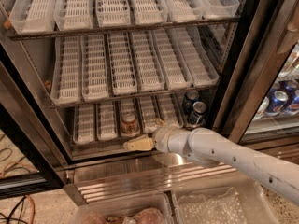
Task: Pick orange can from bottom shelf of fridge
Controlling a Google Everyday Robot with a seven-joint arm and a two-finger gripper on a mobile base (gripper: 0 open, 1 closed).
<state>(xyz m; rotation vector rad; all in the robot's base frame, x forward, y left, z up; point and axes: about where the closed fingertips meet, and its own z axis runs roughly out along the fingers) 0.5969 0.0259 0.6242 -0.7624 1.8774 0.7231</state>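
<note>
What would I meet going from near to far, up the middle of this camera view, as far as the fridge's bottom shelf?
Plastic bins → steel base → gripper, just in front of the bottom shelf → orange can, in its middle lane.

One cam only, set high & close in front of the fridge (140,174), tilted down & fwd into it. Upper racks (117,64) fill the top, bottom shelf (86,123) sits mid-pic, bins (219,202) line the lower edge. Arm (233,155) shows at lower rt. Gripper (136,144) is near centre, at the shelf's front, just before the orange can (129,123).
</note>
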